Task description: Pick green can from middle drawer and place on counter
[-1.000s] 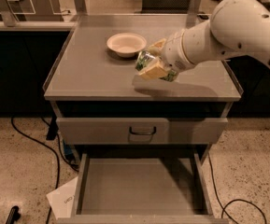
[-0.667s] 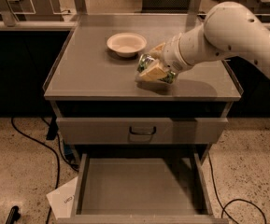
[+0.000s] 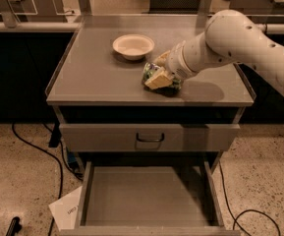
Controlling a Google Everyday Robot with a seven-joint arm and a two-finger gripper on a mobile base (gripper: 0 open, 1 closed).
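The green can [image 3: 152, 73] is a small shiny green-and-silver can at the front middle of the grey counter [image 3: 97, 77], very close to or touching its surface. My gripper [image 3: 157, 76] is opening around the can, its cream fingers [image 3: 156, 81] wrapped around it, and the white arm reaches in from the right. The middle drawer [image 3: 146, 195] is pulled open below, its flat grey floor bare.
A cream-white bowl [image 3: 133, 46] stands on the counter behind and left of the can. A shut drawer front with a dark handle [image 3: 150, 138] sits above the open drawer. Black cables [image 3: 43, 154] and a white paper [image 3: 68, 211] lie on the speckled floor.
The gripper with the can has moved a little lower toward the counter top. The bowl and the drawer have not moved.
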